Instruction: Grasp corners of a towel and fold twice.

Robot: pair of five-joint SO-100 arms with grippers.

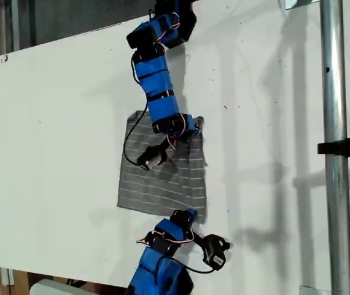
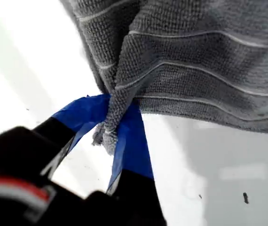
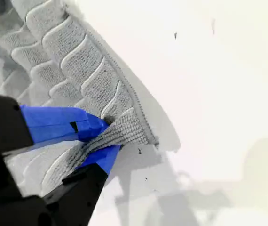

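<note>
Pinching 1 towel (image 1: 163, 178) corner each, my first gripper (image 2: 113, 129) and second gripper (image 3: 103, 141) have fingers clamped.

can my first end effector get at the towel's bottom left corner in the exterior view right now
Probably not yet: that corner lies uncovered, but my first end effector is shut on another corner of the towel and must release first.

White tabletop (image 1: 58, 153), few dark specks. Grey striped towel (image 1: 163, 184) lies on it near middle, creased, w/ edges lifted.
</note>
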